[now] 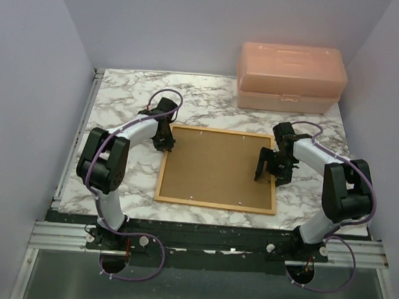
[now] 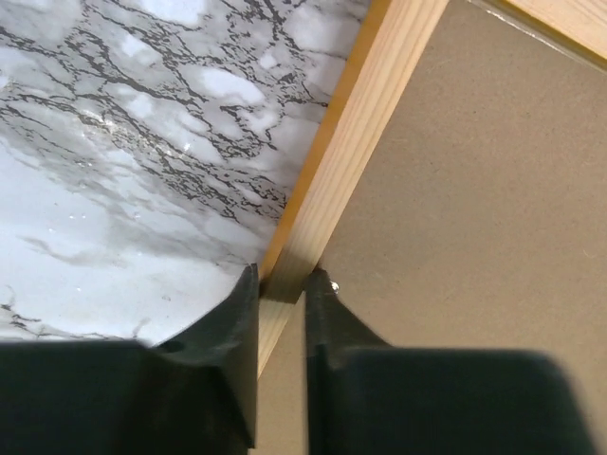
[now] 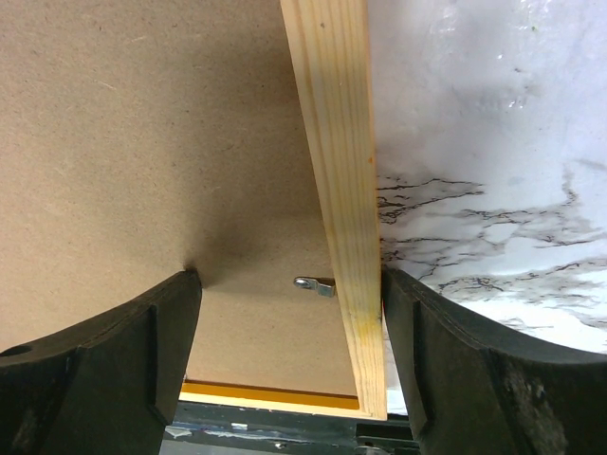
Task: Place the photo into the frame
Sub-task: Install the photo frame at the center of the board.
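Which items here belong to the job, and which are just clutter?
Job: frame, face down; backing board in it; left gripper and right gripper at its side rails. Photo not in view.
Lying about: pink box, at the back.

**Both arms at the face-down frame**

The frame lies flat at the middle of the marble table, its orange wooden rails surrounding a plain brown backing board that faces up. The left gripper points down at the frame's far left corner, right at the rail; its fingers are nearly closed, one on each side of the rail. The right gripper is low over the right rail, about halfway along it, with its fingers spread: one dark finger is over the board and the other is toward the outer side of the rail. A pink translucent box, lid closed, sits in the far right corner of the table, well apart from the frame.
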Available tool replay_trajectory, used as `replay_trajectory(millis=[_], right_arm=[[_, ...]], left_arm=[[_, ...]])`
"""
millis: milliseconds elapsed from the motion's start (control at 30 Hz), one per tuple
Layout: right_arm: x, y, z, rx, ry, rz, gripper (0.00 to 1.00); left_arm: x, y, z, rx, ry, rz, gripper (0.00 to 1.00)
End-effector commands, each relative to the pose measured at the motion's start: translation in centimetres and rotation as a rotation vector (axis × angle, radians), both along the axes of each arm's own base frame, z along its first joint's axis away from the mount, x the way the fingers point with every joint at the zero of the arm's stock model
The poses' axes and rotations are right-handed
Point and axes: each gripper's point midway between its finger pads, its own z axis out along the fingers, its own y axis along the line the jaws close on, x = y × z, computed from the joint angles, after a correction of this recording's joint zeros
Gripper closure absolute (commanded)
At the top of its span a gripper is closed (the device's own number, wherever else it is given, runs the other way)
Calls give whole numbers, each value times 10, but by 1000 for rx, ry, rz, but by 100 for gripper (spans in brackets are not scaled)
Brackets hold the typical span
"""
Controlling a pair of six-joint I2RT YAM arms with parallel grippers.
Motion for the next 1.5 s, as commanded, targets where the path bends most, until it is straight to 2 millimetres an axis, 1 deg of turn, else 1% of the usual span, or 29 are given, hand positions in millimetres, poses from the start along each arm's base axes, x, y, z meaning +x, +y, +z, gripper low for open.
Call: replay_trajectory(millis=[0, 167, 233, 267, 300, 333, 400, 467, 533, 633, 700, 767, 867, 933, 967, 1100, 1167, 1233, 1333, 1400, 1467], right_arm=[[-4, 13, -9, 67, 23, 13, 17], [-7, 14, -10, 74, 30, 12, 18], [-9, 14, -9, 77, 35, 8, 17], [-10, 14, -10, 79, 38, 7, 17], [-11, 14, -10, 79, 39, 5, 17], [-11, 14, -9, 81, 36, 5, 17], [-11, 16, -9, 90, 38, 6, 17], [-11, 18, -8, 104, 35, 3, 17], [-9, 23, -6, 129, 30, 0, 17], [-6, 31, -6, 170, 25, -6, 17], [-2, 38, -5, 199, 21, -7, 12], [3, 47, -4, 217, 15, -2, 9], [14, 65, -1, 230, 3, 27, 8], [23, 79, 2, 237, -8, 48, 8], [26, 86, 3, 239, -13, 60, 8], [43, 117, 8, 231, -39, 116, 8], [48, 126, 11, 217, -47, 135, 7], [50, 127, 15, 199, -56, 139, 7], [44, 116, 19, 156, -73, 137, 6], [33, 105, 18, 128, -63, 141, 7], [15, 97, 16, 116, -39, 145, 7]], left_arm=[[-6, -4, -21, 2, 42, 27, 100], [-4, -7, -15, -16, 17, -13, 100], [-4, -10, -7, -38, -5, -26, 100], [-3, -11, -1, -46, -20, -34, 87], [-4, -11, 5, -49, -30, -38, 68], [-4, -10, 12, -52, -41, -40, 51], [-5, -6, 28, -42, -67, -36, 35], [-7, -2, 44, -31, -96, -43, 30], [-10, 2, 61, -18, -123, -64, 28], [-20, 8, 83, -8, -160, -95, 25], [-29, 10, 97, -24, -192, -117, 24], [-40, 8, 108, -54, -225, -141, 22], [-57, 2, 122, -114, -283, -172, 19], [-70, -2, 127, -160, -314, -183, 18], [-76, -6, 129, -197, -324, -197, 18], [-97, -21, 141, -308, -391, -231, 13], [-108, -31, 146, -354, -417, -259, 10], [-117, -39, 148, -378, -432, -285, 8], [-128, -51, 150, -398, -442, -331, 7], [-133, -59, 152, -412, -447, -362, 7], [-140, -67, 151, -421, -447, -399, 7]])
